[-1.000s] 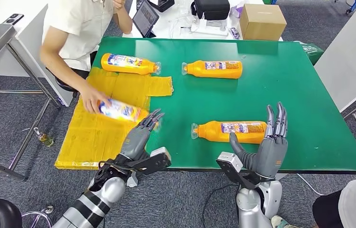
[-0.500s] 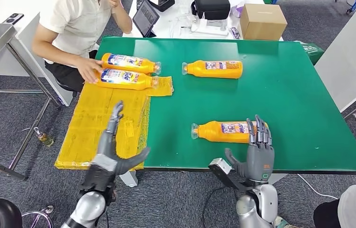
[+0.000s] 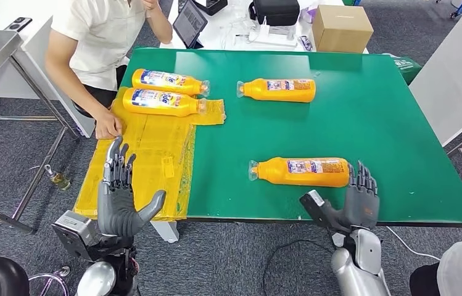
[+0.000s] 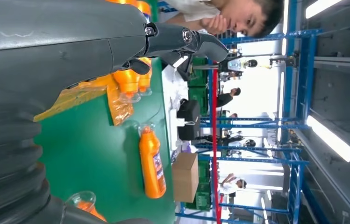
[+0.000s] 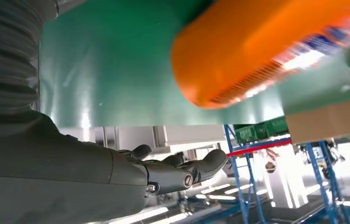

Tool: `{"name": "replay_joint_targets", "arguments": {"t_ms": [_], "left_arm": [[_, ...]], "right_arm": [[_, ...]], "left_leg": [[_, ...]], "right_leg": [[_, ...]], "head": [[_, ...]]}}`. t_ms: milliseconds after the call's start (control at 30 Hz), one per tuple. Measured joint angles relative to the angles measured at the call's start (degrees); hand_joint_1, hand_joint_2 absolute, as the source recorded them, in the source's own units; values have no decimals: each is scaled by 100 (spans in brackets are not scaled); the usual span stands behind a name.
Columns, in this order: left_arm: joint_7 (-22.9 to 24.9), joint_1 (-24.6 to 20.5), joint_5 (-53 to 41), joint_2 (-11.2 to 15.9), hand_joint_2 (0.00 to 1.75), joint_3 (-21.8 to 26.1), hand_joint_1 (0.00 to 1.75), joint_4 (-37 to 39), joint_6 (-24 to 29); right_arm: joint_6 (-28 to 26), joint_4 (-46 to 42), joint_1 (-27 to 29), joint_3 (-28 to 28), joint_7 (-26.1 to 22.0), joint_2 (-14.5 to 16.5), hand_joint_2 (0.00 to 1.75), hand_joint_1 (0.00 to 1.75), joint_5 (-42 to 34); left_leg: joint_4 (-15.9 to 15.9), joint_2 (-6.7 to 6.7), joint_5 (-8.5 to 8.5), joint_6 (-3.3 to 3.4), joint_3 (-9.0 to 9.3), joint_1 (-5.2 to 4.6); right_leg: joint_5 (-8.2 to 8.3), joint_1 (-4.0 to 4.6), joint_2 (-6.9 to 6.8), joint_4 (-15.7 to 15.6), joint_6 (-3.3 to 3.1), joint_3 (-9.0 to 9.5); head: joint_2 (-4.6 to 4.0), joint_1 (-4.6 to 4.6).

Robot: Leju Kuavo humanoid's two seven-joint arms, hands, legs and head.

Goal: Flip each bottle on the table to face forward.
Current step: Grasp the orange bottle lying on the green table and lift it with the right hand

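I see the near bottle [image 3: 299, 171] lying on its side on the bench [image 3: 388, 123], just beyond my empty, spread right hand [image 3: 360, 200]. I should wrap its body squarely, then roll; left hand [image 3: 119, 197] hangs empty, fingers apart.

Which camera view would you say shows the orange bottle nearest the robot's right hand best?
The head view: the nearest bottle lies whole on the green table, cap and label visible. The right wrist view shows its blurred base close up; the left wrist view catches its cap end.
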Motion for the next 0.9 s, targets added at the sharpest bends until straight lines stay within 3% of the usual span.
{"name": "replay_joint_targets", "arguments": {"t_ms": [433, 667, 900], "left_arm": [[0, -41, 124, -125, 175, -62, 0, 88, -13], [0, -80, 134, -157, 175, -148, 0, 157, 1], [1, -118, 153, -174, 175, -174, 0, 193, 14]], "right_arm": [[-2, 1109, -899, 635, 420, -483, 175, 0, 805], [-3, 1384, -1180, 1162, 504, -511, 175, 0, 1079], [94, 1533, -1292, 1484, 462, -504, 175, 0, 893]], "left_leg": [[0, 9, 2, 1, 2, 0], [1, 9, 3, 2, 2, 0], [1, 9, 2, 2, -1, 0]], "right_leg": [[3, 0, 2, 0, 1, -2], [2, 0, 2, 1, 2, -2], [1, 0, 2, 1, 2, -3]], "head": [[0, -1], [0, -1], [0, -1]]}}
